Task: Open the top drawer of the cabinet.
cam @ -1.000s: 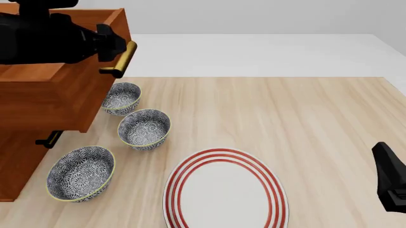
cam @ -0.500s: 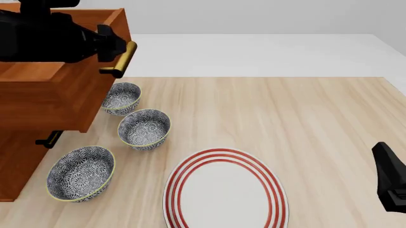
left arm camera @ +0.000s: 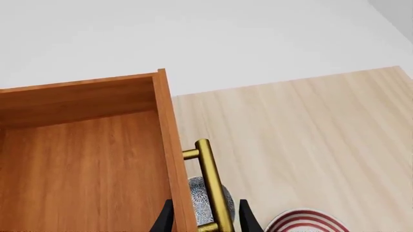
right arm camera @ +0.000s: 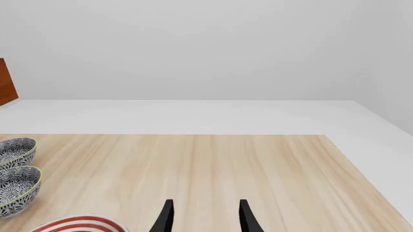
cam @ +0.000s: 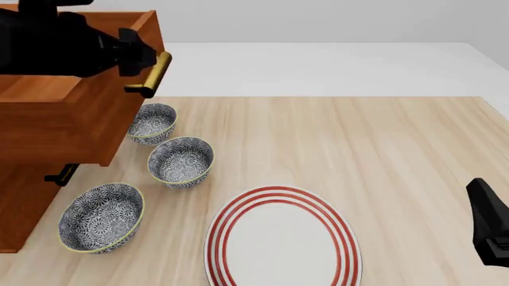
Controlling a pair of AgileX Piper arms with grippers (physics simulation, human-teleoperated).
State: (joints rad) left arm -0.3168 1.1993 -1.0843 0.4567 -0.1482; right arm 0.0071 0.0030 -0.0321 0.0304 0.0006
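Observation:
The cabinet [cam: 20, 202] stands at the table's left edge. Its top drawer [cam: 71, 125] is pulled out and overhangs the table, its inside bare [left arm camera: 84, 164]. The brass handle [cam: 155, 74] sits on the drawer front. My left gripper [cam: 135, 50] hovers at the drawer's front rim, open. In the left wrist view its fingers [left arm camera: 166, 218] straddle the handle [left arm camera: 210, 174] and the front panel, set wide apart. My right gripper [cam: 489, 232] rests low at the table's near right, open and holding nothing [right arm camera: 205, 217].
Three patterned bowls [cam: 151, 122] [cam: 180, 161] [cam: 101, 216] sit on the table below and beside the pulled-out drawer. A red-ringed plate [cam: 282, 238] lies near the front middle. A lower drawer's handle [cam: 59, 176] sticks out under the top drawer.
My left gripper has barely moved and is still at the handle. The drawer and the right arm have stayed put.

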